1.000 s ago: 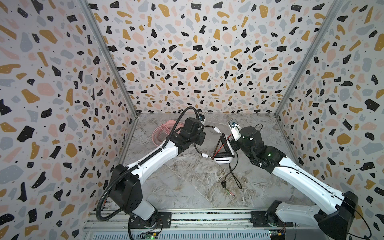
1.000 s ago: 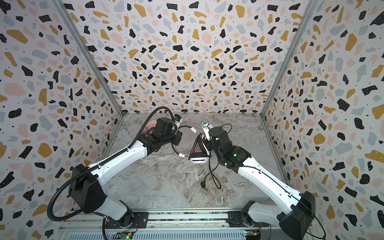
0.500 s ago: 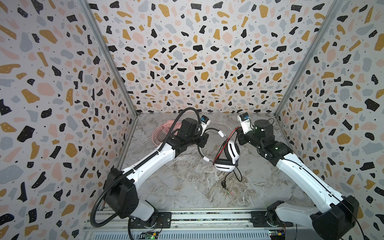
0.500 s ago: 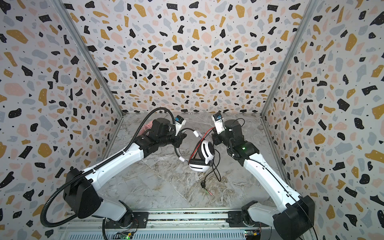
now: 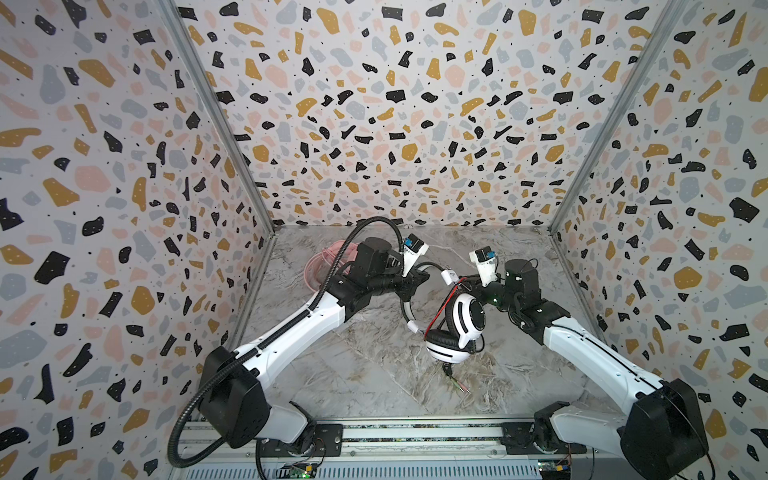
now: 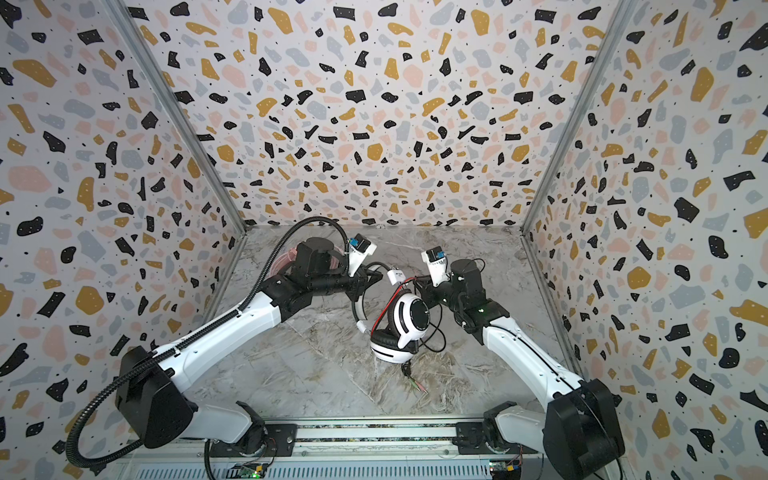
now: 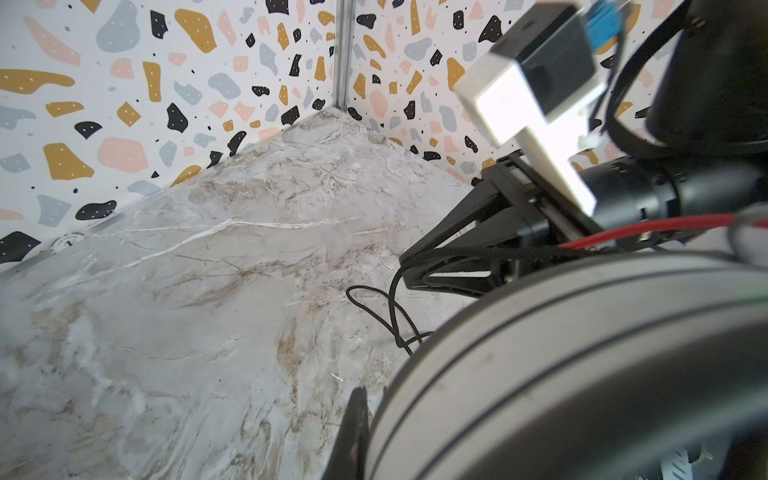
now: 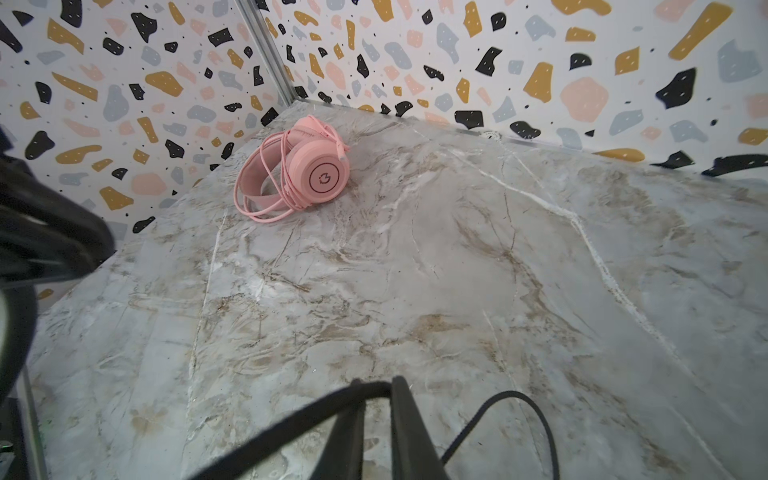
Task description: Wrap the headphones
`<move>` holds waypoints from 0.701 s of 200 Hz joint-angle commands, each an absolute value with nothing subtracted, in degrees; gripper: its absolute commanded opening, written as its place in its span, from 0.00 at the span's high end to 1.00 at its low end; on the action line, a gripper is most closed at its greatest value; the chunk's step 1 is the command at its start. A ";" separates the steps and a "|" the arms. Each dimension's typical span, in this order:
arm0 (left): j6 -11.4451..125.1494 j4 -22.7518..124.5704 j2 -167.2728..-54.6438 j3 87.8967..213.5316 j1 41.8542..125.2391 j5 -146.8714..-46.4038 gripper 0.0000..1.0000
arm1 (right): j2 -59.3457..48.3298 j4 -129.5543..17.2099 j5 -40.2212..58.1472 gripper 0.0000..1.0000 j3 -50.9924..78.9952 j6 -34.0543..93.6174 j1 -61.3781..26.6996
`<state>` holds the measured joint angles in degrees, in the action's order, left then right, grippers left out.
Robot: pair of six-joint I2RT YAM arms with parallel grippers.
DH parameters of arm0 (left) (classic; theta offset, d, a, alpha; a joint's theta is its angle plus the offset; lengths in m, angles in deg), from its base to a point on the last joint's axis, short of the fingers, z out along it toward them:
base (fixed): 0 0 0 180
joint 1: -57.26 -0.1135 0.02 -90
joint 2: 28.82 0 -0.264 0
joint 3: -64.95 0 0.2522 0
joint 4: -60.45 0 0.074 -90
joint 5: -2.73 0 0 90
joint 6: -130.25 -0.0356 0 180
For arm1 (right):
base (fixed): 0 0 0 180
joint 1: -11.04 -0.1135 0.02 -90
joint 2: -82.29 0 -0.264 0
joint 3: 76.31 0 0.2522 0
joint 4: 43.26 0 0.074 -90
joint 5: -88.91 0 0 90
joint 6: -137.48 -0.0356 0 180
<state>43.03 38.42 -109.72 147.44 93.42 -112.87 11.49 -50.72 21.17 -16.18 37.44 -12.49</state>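
Status: my left gripper [image 5: 410, 287] clamps the striped headset [image 5: 467, 318] by its band; my right gripper [image 7: 408, 266] stands narrow around the black cable [image 7: 478, 250], grip: cannot tell.

- Centre of frame: white-and-black headset [image 5: 467, 319] hangs by thin band; lower earcup near counter [image 5: 353, 374], contact unclear.
- Left tool [image 5: 409, 286] clamped on band, left of earcups.
- Right tool [image 5: 473, 286] just above upper earcup, beside red wire [image 5: 441, 306]; jaw gap not discernible.
- Black cable [image 5: 482, 345] loops right of lower earcup.
- Jack plugs [image 5: 459, 386] lie on counter below headset.
- Pink headset [image 5: 322, 266] upper left of counter, partly hidden behind left arm [image 5: 299, 332], well apart from the other headset.
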 commanded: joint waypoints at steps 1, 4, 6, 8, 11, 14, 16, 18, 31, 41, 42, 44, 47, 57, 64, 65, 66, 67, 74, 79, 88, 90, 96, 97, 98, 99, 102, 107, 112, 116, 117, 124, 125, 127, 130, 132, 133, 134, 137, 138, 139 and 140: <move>46.40 45.46 -107.50 147.56 93.23 -116.29 1.00 | 8.17 -40.99 27.22 0.84 -17.06 33.13 -12.32; 46.42 45.46 -107.55 147.65 93.21 -116.24 1.00 | 7.64 -40.36 27.57 0.84 -17.11 32.77 -12.33; 46.40 45.39 -107.56 147.65 93.21 -116.22 1.00 | 7.25 -40.03 27.85 0.84 -17.22 32.55 -12.33; 46.42 45.44 -107.56 147.69 93.14 -116.19 1.00 | 6.95 -39.66 28.12 0.84 -17.25 32.32 -12.34; 46.41 45.41 -107.57 147.63 93.10 -116.21 1.00 | 6.56 -39.10 28.53 0.84 -17.33 31.96 -12.29; 46.50 45.55 -107.53 147.70 92.96 -116.31 1.00 | 6.08 -38.63 28.97 0.84 -17.41 31.70 -12.29; 46.60 45.61 -107.56 147.64 92.95 -116.43 1.00 | 5.76 -38.23 29.28 0.84 -17.45 31.52 -12.30; 46.69 45.70 -107.54 147.67 92.81 -116.51 1.00 | 5.55 -37.89 29.57 0.84 -17.59 31.38 -12.33; 47.90 46.86 -107.48 147.31 92.14 -117.76 1.00 | 4.04 -35.08 30.76 0.84 -18.79 30.19 -12.47; 48.78 47.96 -107.23 146.90 91.74 -118.20 1.00 | 2.91 -31.75 30.88 0.83 -20.17 28.46 -12.51; 48.82 48.07 -107.22 146.87 91.72 -118.20 1.00 | 2.83 -31.46 30.94 0.83 -20.27 28.26 -12.51; 49.02 48.22 -107.26 146.75 91.60 -118.20 1.00 | 2.57 -30.95 31.06 0.83 -20.45 27.98 -12.53; 49.14 48.45 -107.26 146.60 91.54 -118.20 1.00 | 2.02 -30.05 31.33 0.82 -20.59 27.52 -12.55; 49.54 48.88 -107.24 146.55 91.25 -118.46 1.00 | 0.05 -27.54 32.93 0.81 -20.56 26.28 -12.59; 49.77 49.06 -107.28 146.51 90.97 -118.63 1.00 | -1.79 -26.01 34.01 0.80 -20.18 25.32 -12.60; 49.80 49.06 -107.29 146.54 90.95 -118.68 1.00 | -2.07 -25.92 34.21 0.80 -20.10 25.24 -12.55; 49.81 49.06 -107.30 146.55 90.93 -118.71 1.00 | -2.29 -25.74 34.40 0.80 -20.01 25.15 -12.62; 49.86 49.06 -107.30 146.51 90.88 -118.72 1.00 | -2.58 -25.52 34.59 0.80 -19.92 25.11 -12.65; 50.08 49.23 -107.23 146.49 90.68 -118.89 1.00 | -4.03 -24.65 35.62 0.79 -19.22 24.64 -12.91; 50.26 49.45 -107.29 146.44 90.57 -119.03 1.00 | -4.89 -23.88 35.82 0.79 -18.84 24.47 -13.18; 50.63 49.76 -107.26 146.29 90.33 -119.28 1.00 | -6.27 -22.50 35.46 0.78 -18.40 23.92 -13.90; 50.73 49.90 -107.20 146.26 90.27 -119.37 1.00 | -6.53 -22.27 35.36 0.77 -18.29 23.86 -14.02; 50.77 50.09 -107.20 146.13 90.14 -119.28 1.00 | -7.49 -21.69 35.05 0.77 -17.82 23.65 -14.53; 50.78 50.15 -107.21 146.04 90.13 -119.27 1.00 | -7.69 -21.56 35.00 0.77 -17.73 23.66 -14.62; 50.79 50.18 -107.17 146.04 90.09 -119.31 1.00 | -7.83 -21.49 34.97 0.77 -17.64 23.66 -14.71; 50.79 50.23 -107.15 146.04 90.06 -119.33 1.00 | -7.99 -21.42 34.91 0.77 -17.55 23.66 -14.75; 50.91 50.33 -107.21 145.97 90.01 -119.31 1.00 | -8.47 -21.23 34.86 0.76 -17.29 23.56 -14.97; 51.12 50.46 -107.21 145.95 89.83 -119.41 1.00 | -9.35 -20.94 34.70 0.76 -16.64 23.46 -15.30; 51.27 50.59 -107.27 145.94 89.70 -119.60 1.00 | -10.16 -20.69 34.61 0.76 -16.05 23.46 -15.71; 51.43 50.76 -107.30 145.88 89.55 -119.85 1.00 | -11.02 -20.64 34.66 0.75 -15.42 23.39 -16.01; 51.46 50.79 -107.30 145.92 89.53 -119.90 1.00 | -11.17 -20.64 34.67 0.75 -15.30 23.35 -16.06; 52.04 51.25 -107.28 145.90 89.22 -120.41 1.00 | -12.39 -20.55 34.81 0.75 -14.36 23.44 -16.58; 52.08 51.34 -107.25 145.93 89.19 -120.50 1.00 | -12.51 -20.46 34.88 0.75 -14.29 23.46 -16.65; 52.28 51.46 -107.27 145.88 89.06 -120.67 1.00 | -12.84 -20.42 34.89 0.75 -13.99 23.46 -16.71; 52.52 51.62 -107.23 145.82 88.95 -120.90 1.00 | -13.34 -20.33 34.87 0.75 -13.69 23.42 -16.97; 52.63 51.77 -107.22 145.83 88.91 -121.05 1.00 | -13.62 -20.19 34.88 0.75 -13.58 23.40 -17.10; 52.68 51.82 -107.22 145.85 88.86 -121.12 1.00 | -13.74 -20.15 34.87 0.75 -13.50 23.40 -17.13; 52.70 51.85 -107.17 145.81 88.84 -121.20 1.00 | -13.84 -20.04 34.82 0.75 -13.42 23.44 -17.24; 52.80 51.92 -107.07 145.81 88.69 -121.44 1.00 | -14.25 -19.68 34.78 0.75 -13.23 23.37 -17.39; 52.81 51.94 -107.05 145.84 88.66 -121.45 1.00 | -14.41 -19.50 34.82 0.75 -13.15 23.30 -17.41; 52.85 51.95 -107.00 145.81 88.65 -121.54 1.00 | -14.57 -19.36 34.75 0.75 -13.11 23.30 -17.47; 52.88 52.04 -106.98 145.79 88.60 -121.54 1.00 | -14.74 -19.25 34.76 0.75 -13.05 23.26 -17.58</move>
